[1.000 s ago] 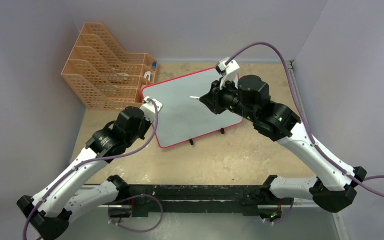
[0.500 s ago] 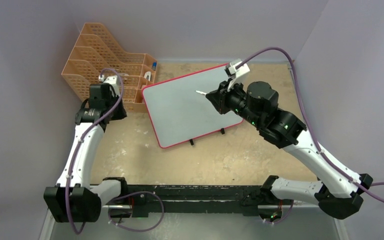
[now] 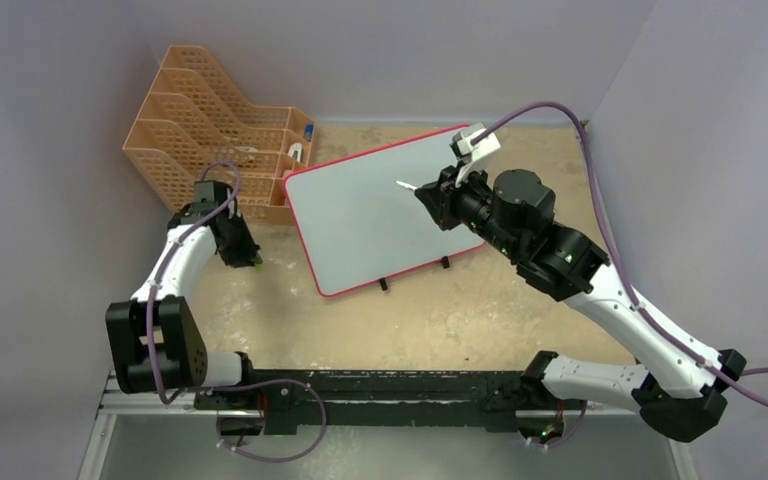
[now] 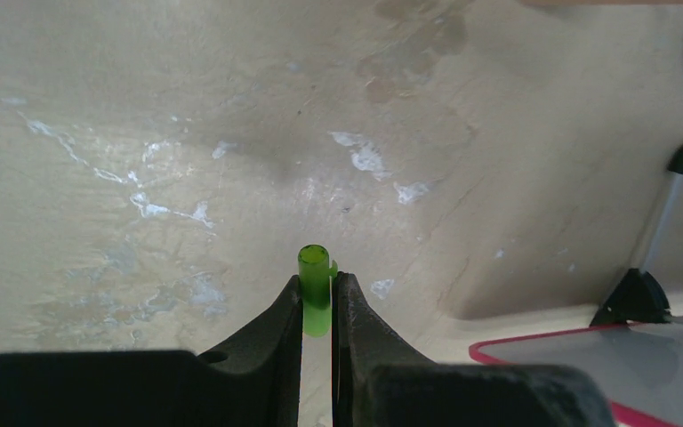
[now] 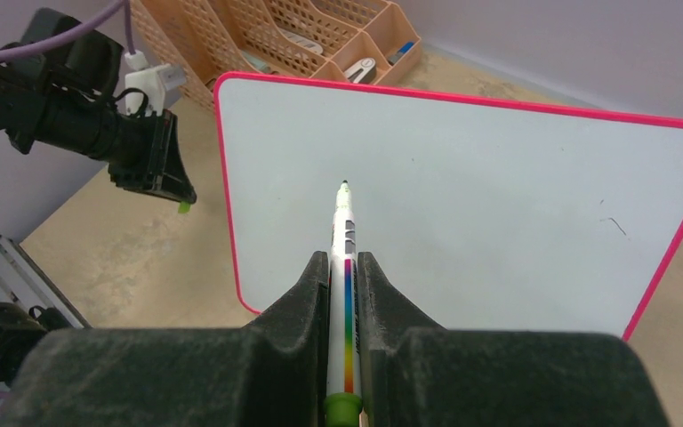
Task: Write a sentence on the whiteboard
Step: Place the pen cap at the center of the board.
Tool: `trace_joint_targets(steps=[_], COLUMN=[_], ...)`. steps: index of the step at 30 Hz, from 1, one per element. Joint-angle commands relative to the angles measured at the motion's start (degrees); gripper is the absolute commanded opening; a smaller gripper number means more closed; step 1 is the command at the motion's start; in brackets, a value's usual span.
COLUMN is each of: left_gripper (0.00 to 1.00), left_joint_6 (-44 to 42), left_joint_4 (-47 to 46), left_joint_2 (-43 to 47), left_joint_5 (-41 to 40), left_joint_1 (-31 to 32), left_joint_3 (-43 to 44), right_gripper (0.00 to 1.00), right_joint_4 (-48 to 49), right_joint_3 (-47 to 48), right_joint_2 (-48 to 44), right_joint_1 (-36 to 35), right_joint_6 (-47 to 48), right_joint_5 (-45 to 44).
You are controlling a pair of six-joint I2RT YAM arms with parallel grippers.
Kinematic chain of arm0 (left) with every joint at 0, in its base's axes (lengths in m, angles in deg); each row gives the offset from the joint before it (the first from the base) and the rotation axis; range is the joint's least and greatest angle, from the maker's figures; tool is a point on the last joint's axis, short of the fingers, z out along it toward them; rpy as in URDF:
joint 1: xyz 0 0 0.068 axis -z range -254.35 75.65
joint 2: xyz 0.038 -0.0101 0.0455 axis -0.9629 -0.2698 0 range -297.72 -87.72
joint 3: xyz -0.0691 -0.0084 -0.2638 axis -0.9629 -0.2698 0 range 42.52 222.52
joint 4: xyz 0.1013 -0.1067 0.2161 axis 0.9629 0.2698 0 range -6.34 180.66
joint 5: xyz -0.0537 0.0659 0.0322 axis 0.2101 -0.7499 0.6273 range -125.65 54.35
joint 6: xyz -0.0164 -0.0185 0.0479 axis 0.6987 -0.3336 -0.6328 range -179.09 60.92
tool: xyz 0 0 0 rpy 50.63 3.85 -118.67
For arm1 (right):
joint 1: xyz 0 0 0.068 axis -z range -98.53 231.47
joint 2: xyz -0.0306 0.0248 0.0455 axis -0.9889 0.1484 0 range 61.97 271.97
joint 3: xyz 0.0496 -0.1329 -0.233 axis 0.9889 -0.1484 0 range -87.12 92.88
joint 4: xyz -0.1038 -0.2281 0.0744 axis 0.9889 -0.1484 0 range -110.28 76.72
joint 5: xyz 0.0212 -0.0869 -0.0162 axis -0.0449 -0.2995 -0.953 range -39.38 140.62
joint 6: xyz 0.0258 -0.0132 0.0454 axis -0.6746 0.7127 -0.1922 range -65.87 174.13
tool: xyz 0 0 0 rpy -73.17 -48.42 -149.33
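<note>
A marker [image 5: 343, 222] is clenched in the right tool [image 5: 344, 260], its long axis aimed at the whiteboard [image 5: 498, 196] just ahead of the tip. A green cap [image 4: 314, 267] is pinched in the left tool [image 4: 318, 285], well aside.

No readable text, labels, numbers, signs

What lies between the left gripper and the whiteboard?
Only bare tabletop, seen in the top view, separates the left gripper from the whiteboard.
</note>
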Motion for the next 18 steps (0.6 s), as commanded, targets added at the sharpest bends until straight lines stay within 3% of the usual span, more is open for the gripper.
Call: trace_joint_targets(steps=[1,9,18], left_gripper=[0.0,0.01,0.16], left_joint_6=[4.7,5.4,5.8], left_joint_4=[-1.0,-6.1,-7.4], left_joint_2=[-3.3,-10.4,-13.4], left_joint_5=[-1.4,-5.0,-5.9], left_joint_1=[-0.4,-0.4,-0.4], left_joint_3=[-1.8,-3.9,-5.6], right_gripper=[0.0,0.0,0.0], right_joint_4=[4.6,6.0,7.2], right_joint_3=[-0.3,-1.7,-2.7], right_joint_2=[-1.1,-0.7,-0.4], right_joint_1=[0.2,0.2,0.2], right_joint_6=[1.3,1.1,1.2], right_joint_5=[-1.6,-1.3,-2.1])
